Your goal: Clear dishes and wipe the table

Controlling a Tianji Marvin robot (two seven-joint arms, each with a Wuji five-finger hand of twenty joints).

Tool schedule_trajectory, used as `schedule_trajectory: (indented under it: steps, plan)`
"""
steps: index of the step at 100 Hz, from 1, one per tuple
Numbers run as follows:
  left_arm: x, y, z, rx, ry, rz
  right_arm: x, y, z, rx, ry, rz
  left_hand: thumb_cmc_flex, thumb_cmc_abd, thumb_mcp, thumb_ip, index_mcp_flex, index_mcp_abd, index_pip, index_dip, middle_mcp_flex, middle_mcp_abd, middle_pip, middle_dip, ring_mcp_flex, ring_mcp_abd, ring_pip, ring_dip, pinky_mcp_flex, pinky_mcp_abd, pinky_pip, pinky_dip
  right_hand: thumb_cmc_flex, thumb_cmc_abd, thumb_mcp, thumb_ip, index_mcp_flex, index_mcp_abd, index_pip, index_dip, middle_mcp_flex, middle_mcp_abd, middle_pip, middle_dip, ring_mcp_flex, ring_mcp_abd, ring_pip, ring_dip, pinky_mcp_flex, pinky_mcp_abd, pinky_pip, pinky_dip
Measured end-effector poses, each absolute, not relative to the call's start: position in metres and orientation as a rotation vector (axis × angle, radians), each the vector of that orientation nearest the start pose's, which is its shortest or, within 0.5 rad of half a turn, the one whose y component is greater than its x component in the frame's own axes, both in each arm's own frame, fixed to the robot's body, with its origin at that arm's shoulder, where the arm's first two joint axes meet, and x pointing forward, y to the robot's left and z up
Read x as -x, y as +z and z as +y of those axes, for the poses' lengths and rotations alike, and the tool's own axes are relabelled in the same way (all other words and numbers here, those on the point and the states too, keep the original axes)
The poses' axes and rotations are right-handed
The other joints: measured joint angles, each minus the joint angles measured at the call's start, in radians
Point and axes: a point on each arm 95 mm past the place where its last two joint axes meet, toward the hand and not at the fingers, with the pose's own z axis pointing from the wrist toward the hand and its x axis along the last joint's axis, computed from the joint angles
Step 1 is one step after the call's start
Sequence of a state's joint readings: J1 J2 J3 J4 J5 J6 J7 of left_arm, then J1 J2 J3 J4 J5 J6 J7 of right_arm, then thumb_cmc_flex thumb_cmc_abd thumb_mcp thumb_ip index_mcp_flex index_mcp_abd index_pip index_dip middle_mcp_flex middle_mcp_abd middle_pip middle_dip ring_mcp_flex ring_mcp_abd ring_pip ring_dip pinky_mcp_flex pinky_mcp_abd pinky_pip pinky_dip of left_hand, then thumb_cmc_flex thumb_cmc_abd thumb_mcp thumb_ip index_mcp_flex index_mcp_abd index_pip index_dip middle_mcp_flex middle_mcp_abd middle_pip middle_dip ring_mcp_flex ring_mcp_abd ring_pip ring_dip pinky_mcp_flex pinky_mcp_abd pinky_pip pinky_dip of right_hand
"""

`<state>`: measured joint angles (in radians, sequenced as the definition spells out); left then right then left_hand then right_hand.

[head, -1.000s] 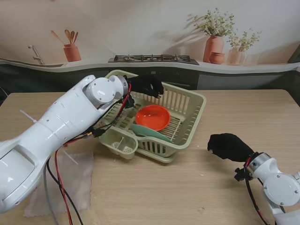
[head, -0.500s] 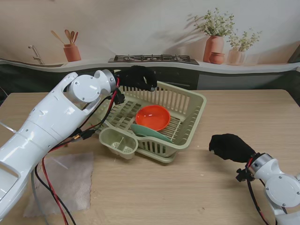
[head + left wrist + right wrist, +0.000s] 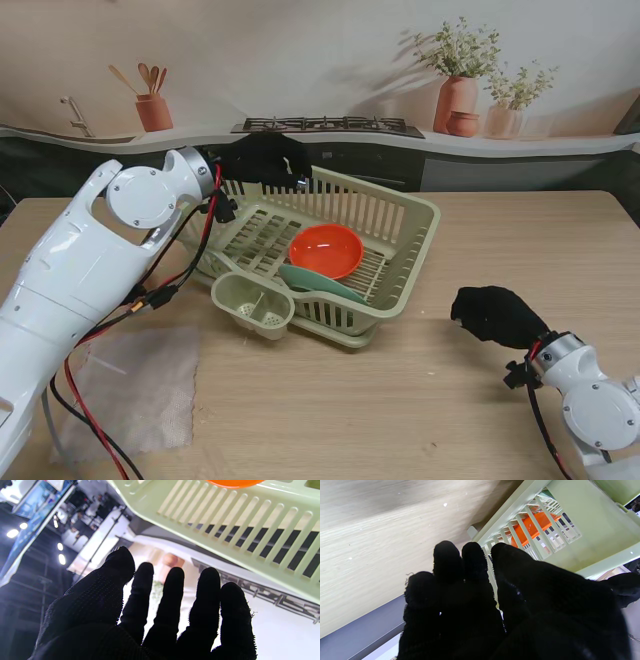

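Your white wiping cloth [image 3: 135, 385] lies flat at the table's [image 3: 520, 240] near-left corner — well nearer your left hand [image 3: 262, 160], fingers spread and holding nothing at the pale green slatted dish rack's [image 3: 400, 215] far edge, than your loosely curled, empty right hand [image 3: 495, 315].

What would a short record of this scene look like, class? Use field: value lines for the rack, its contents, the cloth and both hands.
rack: pale green dish rack mid-table, cutlery cup on its near left corner
contents: orange bowl, green dish partly under it
cloth: white cloth, flat, near left
left hand: open, above the rack's far left corner
right hand: holding nothing, right of rack; fingers close together
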<state>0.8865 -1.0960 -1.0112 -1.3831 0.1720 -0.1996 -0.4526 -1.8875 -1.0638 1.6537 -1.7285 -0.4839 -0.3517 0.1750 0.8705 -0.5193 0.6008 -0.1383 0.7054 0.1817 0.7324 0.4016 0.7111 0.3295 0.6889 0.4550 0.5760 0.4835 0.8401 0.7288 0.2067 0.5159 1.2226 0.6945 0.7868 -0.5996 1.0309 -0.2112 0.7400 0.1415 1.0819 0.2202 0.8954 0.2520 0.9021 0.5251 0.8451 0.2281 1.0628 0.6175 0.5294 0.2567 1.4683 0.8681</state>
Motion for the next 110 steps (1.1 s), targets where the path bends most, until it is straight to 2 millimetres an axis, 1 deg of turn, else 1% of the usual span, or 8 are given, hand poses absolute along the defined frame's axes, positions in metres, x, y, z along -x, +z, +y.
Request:
schedule_trajectory:
  steps: [30, 48, 53, 58, 59, 68, 81, 110]
  plan:
    - [-0.516, -0.137, -0.027, 1.299, -2.111, 1.678, -0.335, -0.325, -0.112, 2.086, -2.314, -1.709, 0.000, 0.000, -0.001, 0.000, 0.000, 0.000, 0.007, 0.000, 0.000, 0.000, -0.004, 0.000, 0.002, 0.000, -0.011, 0.000, -0.001, 0.000, 0.000, 0.000, -0.001, -0.011, 0.000, 0.000, -0.007, -0.001, -0.081, -0.086, -0.028, -0.023, -0.126, -0.068, -0.055, -0.002, -0.177, -0.081, -0.096, 0.000, -0.162, -0.114]
    - [-0.506, -0.137, -0.009, 1.247, -2.111, 1.664, -0.337, -0.330, -0.114, 2.096, -2.311, -1.743, 0.000, 0.000, -0.003, 0.000, 0.000, 0.000, 0.007, 0.000, 0.000, 0.000, -0.005, 0.000, 0.002, 0.000, -0.012, -0.001, -0.008, 0.000, 0.000, 0.000, -0.017, -0.023, 0.016, 0.000, -0.033, -0.001, -0.230, -0.098, -0.107, -0.044, -0.197, -0.121, -0.125, -0.013, -0.340, -0.150, -0.165, -0.010, -0.266, -0.207]
    - [-0.504, -0.137, -0.003, 1.234, -2.111, 1.656, -0.338, -0.330, -0.114, 2.096, -2.307, -1.755, 0.000, 0.000, -0.004, 0.000, 0.000, 0.000, 0.007, 0.000, 0.000, 0.000, -0.005, 0.000, 0.002, 0.000, -0.013, -0.001, -0.008, 0.000, 0.000, 0.000, -0.032, -0.023, 0.016, 0.000, -0.034, -0.001, -0.291, -0.064, -0.129, -0.047, -0.215, -0.125, -0.147, -0.015, -0.379, -0.172, -0.185, -0.012, -0.292, -0.237]
    - [-0.501, -0.137, 0.003, 1.223, -2.110, 1.645, -0.338, -0.331, -0.114, 2.096, -2.303, -1.765, 0.000, 0.000, -0.004, 0.000, 0.000, 0.000, 0.007, 0.000, 0.000, 0.000, -0.006, 0.000, 0.002, 0.000, -0.013, -0.001, -0.008, 0.000, 0.000, 0.000, -0.047, -0.023, 0.016, 0.034, -0.039, -0.001, -0.344, -0.025, -0.151, -0.049, -0.221, -0.133, -0.173, -0.019, -0.422, -0.191, -0.206, -0.024, -0.317, -0.270]
    - [-0.500, -0.137, 0.005, 1.221, -2.109, 1.642, -0.338, -0.331, -0.114, 2.096, -2.303, -1.766, 0.000, 0.000, -0.004, 0.000, 0.000, 0.000, 0.007, 0.000, 0.000, 0.000, -0.006, 0.000, 0.002, 0.000, -0.013, -0.001, -0.008, 0.000, 0.000, 0.000, -0.058, -0.028, 0.016, 0.053, -0.040, -0.001, -0.351, -0.013, -0.154, -0.049, -0.232, -0.144, -0.178, -0.023, -0.436, -0.198, -0.210, -0.025, -0.322, -0.274]
    - [-0.493, -0.136, 0.015, 1.192, -2.101, 1.626, -0.339, -0.333, -0.114, 2.096, -2.298, -1.775, 0.000, 0.000, -0.004, 0.000, 0.000, 0.000, 0.007, 0.000, 0.000, 0.000, -0.006, 0.000, 0.003, 0.000, -0.015, -0.001, -0.009, 0.000, 0.000, 0.000, -0.094, -0.061, 0.016, 0.075, -0.052, 0.000, -0.398, 0.032, -0.195, -0.049, -0.256, -0.149, -0.226, -0.028, -0.492, -0.234, -0.244, -0.040, -0.366, -0.314]
    - [-0.482, -0.138, 0.031, 1.142, -2.079, 1.612, -0.339, -0.335, -0.113, 2.098, -2.294, -1.776, -0.001, 0.000, -0.005, 0.000, 0.000, 0.000, 0.004, 0.000, 0.000, 0.000, -0.014, 0.000, 0.004, 0.000, -0.025, -0.001, -0.010, 0.000, 0.000, 0.000, -0.142, -0.085, 0.021, 0.075, -0.067, 0.002, -0.451, 0.046, -0.235, -0.050, -0.282, -0.171, -0.277, -0.035, -0.548, -0.264, -0.284, -0.052, -0.409, -0.344]
    - [-0.457, -0.153, 0.070, 1.073, -2.030, 1.541, -0.339, -0.336, -0.112, 2.108, -2.273, -1.781, -0.001, 0.005, -0.005, 0.000, 0.000, 0.000, -0.015, 0.000, -0.008, 0.000, -0.030, 0.000, -0.009, 0.000, -0.049, -0.014, -0.025, 0.000, 0.000, 0.000, -0.160, -0.121, 0.021, 0.075, -0.064, 0.003, -0.455, 0.048, -0.260, -0.050, -0.294, -0.181, -0.309, -0.038, -0.568, -0.274, -0.318, -0.063, -0.433, -0.360]
